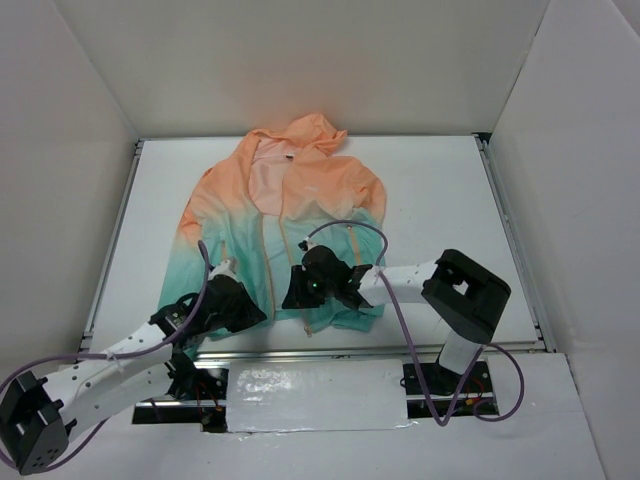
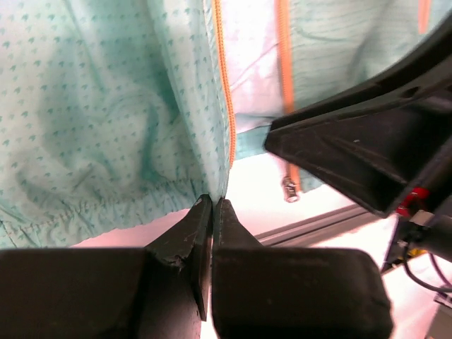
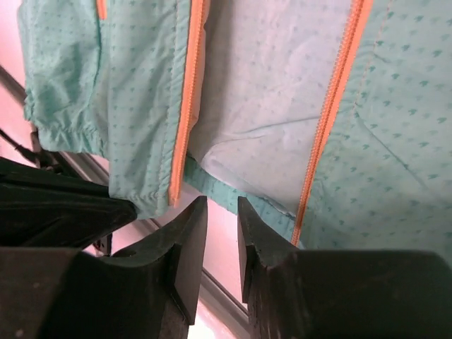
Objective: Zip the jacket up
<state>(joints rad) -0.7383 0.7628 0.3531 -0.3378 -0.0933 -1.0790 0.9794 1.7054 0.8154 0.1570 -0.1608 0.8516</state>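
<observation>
The jacket (image 1: 285,215) lies flat on the white table, hood far, peach fading to teal, front unzipped. My left gripper (image 1: 250,312) is shut at the bottom hem. In the left wrist view its tips (image 2: 213,202) pinch the lower corner of the teal panel (image 2: 106,106), right where the orange zipper edge (image 2: 226,106) ends. A small metal zipper slider (image 2: 289,189) hangs at the foot of the other zipper tape. My right gripper (image 1: 296,296) hovers at the hem beside it. Its jaws (image 3: 221,205) are slightly open with nothing between, just below the gap between both orange zipper tapes (image 3: 182,127).
A metal rail (image 1: 400,350) runs along the table's near edge, just nearer than both grippers. White walls box in the table on three sides. The two grippers are close together; the left one's black body (image 3: 56,208) shows in the right wrist view.
</observation>
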